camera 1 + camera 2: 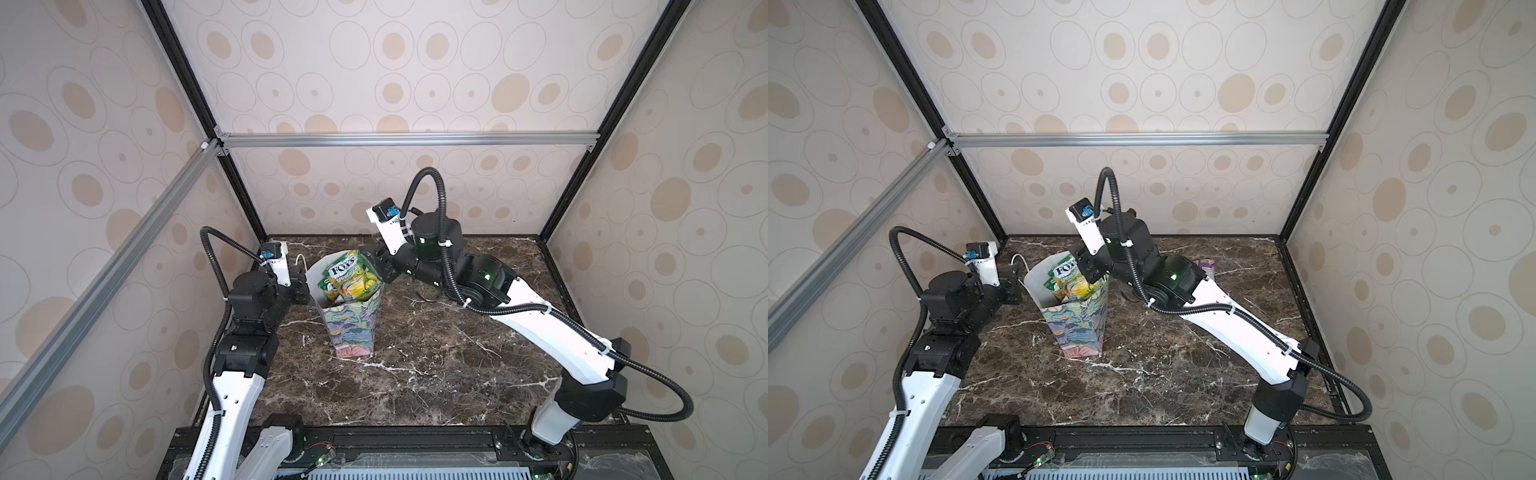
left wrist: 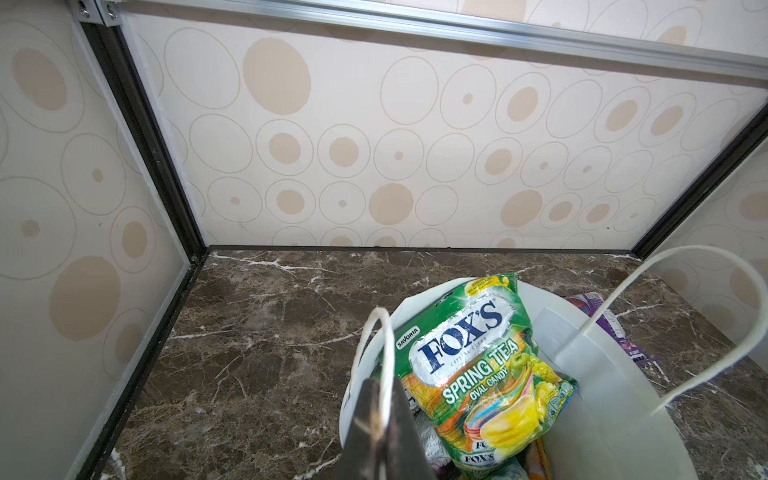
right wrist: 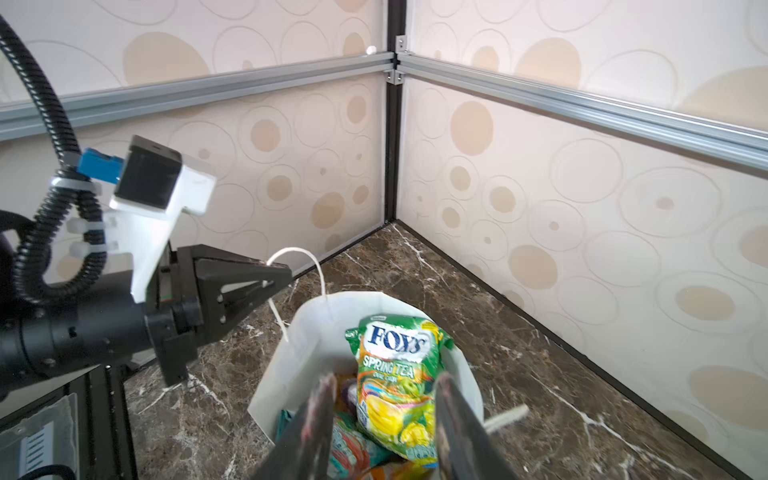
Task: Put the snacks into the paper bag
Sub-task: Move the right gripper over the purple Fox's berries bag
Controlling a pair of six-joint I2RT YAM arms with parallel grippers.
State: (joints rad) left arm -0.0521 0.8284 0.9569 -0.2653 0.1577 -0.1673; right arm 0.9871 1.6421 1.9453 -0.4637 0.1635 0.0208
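The paper bag (image 1: 353,328) (image 1: 1079,332) stands upright on the table's left half, with its mouth open. A green FOX'S snack packet (image 1: 353,276) (image 1: 1069,282) (image 2: 478,365) (image 3: 395,374) pokes out of the bag, on top of other snacks (image 3: 353,449) lying deeper inside. My left gripper (image 1: 302,277) (image 1: 1017,277) (image 2: 380,409) (image 3: 286,276) is shut on the bag's white cord handle (image 2: 384,345) at the left rim. My right gripper (image 1: 380,266) (image 1: 1090,272) (image 3: 386,384) hangs open over the bag's mouth, its fingers on either side of the green packet. A purple snack packet (image 1: 1206,266) (image 2: 606,320) lies on the table to the right of the bag.
The dark marble table (image 1: 436,365) is walled on three sides, and the bag stands near the back left corner. The bag's other cord handle (image 2: 706,311) arcs free on the far rim. My right arm (image 1: 540,316) reaches across the table's right half.
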